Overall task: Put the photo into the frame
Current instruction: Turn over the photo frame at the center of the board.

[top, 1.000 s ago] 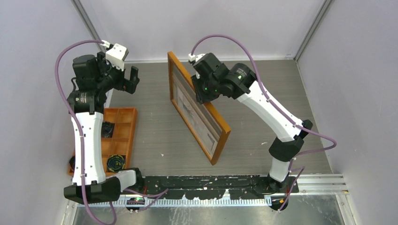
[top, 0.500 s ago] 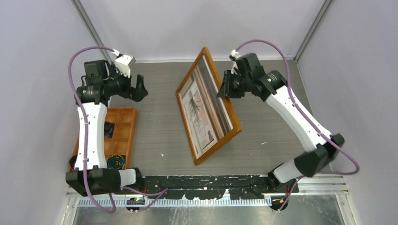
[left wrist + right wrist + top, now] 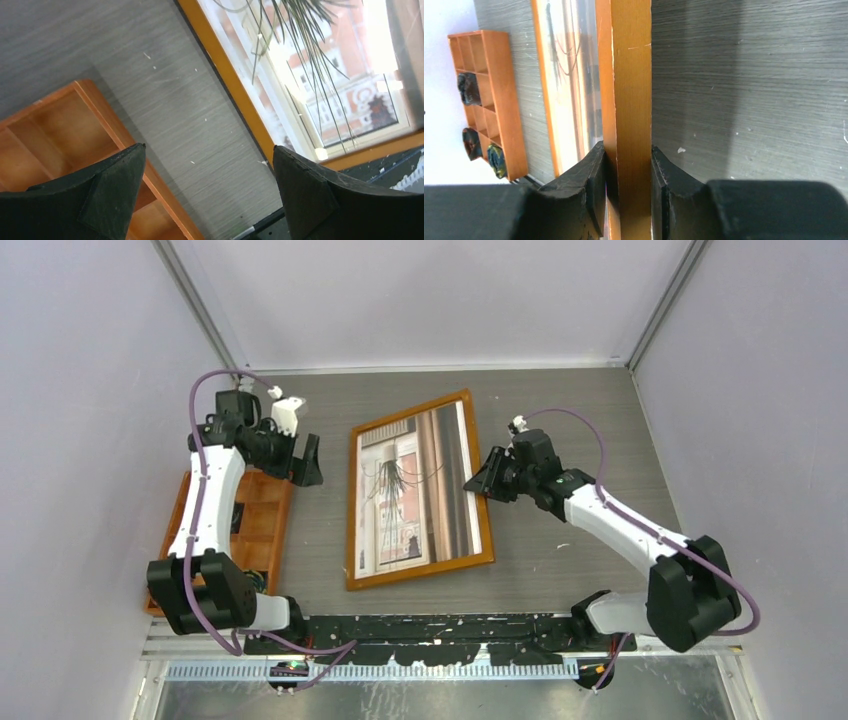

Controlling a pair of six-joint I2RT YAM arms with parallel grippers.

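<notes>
The orange-brown frame (image 3: 420, 570) is held tilted face up over the middle of the table, its right side raised. The photo (image 3: 415, 495) with curtains and a spindly plant shows inside it. My right gripper (image 3: 482, 480) is shut on the frame's right rail. In the right wrist view the fingers (image 3: 594, 175) clamp the rail (image 3: 629, 75) from both sides, with the photo (image 3: 574, 75) to the left. My left gripper (image 3: 310, 465) is open and empty, just left of the frame. In the left wrist view it (image 3: 207, 150) hangs over bare table between the tray and the frame's rail (image 3: 225, 85), with the photo (image 3: 325, 65) beyond.
An orange compartment tray (image 3: 270, 510) with black items stands at the left edge and shows in both wrist views (image 3: 65, 130) (image 3: 504, 100). A black base rail (image 3: 440, 630) runs along the near edge. Grey walls close in the back and both sides.
The frame went from a steep tilt to a shallow one, face up, its right side still held up. My right arm swung down and right with it. My left gripper moved down towards the frame's left side.
</notes>
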